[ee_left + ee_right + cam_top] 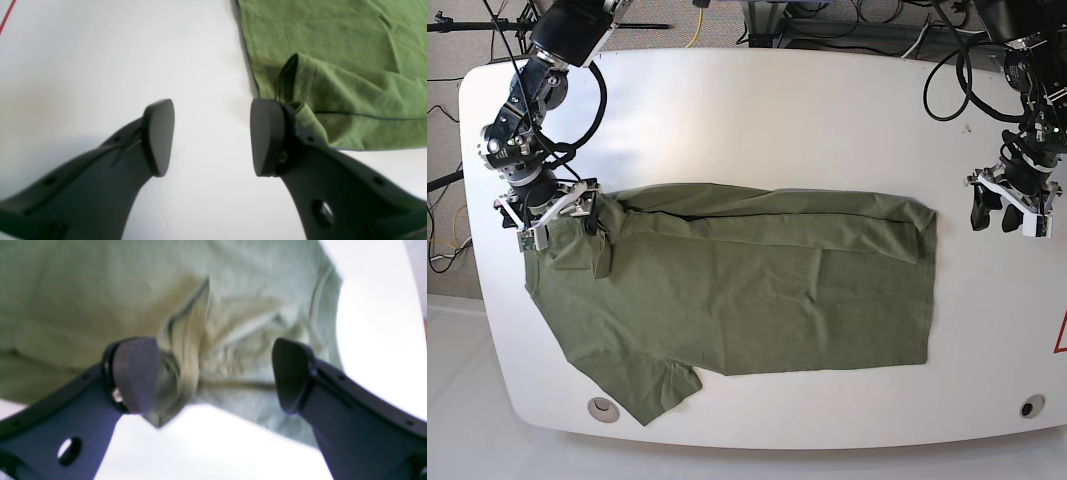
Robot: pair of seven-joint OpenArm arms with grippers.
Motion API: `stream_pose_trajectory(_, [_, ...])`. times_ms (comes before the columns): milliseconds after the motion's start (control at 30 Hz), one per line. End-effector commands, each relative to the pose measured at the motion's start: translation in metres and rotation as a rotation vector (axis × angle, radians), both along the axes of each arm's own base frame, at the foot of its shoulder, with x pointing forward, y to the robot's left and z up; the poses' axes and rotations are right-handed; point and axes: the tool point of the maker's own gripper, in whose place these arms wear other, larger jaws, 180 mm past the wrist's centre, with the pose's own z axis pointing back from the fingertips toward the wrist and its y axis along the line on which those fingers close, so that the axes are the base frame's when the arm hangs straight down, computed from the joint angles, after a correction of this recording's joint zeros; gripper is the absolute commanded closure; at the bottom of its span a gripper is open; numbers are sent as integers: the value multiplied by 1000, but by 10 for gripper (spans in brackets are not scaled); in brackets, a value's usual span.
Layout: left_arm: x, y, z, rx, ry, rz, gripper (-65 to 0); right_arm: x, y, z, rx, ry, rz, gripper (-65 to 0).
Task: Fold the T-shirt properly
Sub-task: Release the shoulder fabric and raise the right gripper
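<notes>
Your T-shirt lies flat on the white counter, spread across its middle, with the far long edge folded over toward you into a narrow band that runs the length of the body. One sleeve sticks out at the near edge of the counter, close to a small round fitting set in the surface. Your right gripper hangs over the sleeve end of the shirt, at the base view's left, and its jaws stand wide apart; between them you see a bunched ridge of green cloth, but neither pad presses on it, so nothing is gripped. The wrist picture there is blurred, so finer folds are hard to read. Your left gripper sits at the other side, just off the hem end of the shirt, over bare counter. Its jaws are also parted with only white surface between them, and a folded corner of the shirt lies right behind one pad.
</notes>
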Motion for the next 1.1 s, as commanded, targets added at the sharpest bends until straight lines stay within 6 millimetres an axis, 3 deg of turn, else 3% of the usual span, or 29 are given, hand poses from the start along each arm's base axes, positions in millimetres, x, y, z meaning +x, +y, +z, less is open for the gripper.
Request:
stream_pose_trajectory(0, [5,4,15,12,-42,-7,-349,-3,-23,17,-63,-30,-4,-507])
stream_pose_trajectory(267, [1,-5,6,-9,-8,-14,-398,-20,-38,2,-73,30,-28,-493])
stream_pose_trajectory(333, [-3,-17,-3,-47,8,-11,-408,-24,-50,-3,-64,47,-72,-474])
stream_pose_trajectory(667, [-2,-24,-2,-68,4,-17,-373,-34,-63,-41,53,144,-178,-251])
stream_pose_trajectory(933, [1,-28,-1,-51,10,-55,-374,-32,-62,-52,73,169,-176,-216])
stream_pose_trajectory(1067, [3,-32,-7,-21,37,-90,-359,-30,-56,-55,94,148,-166,-91])
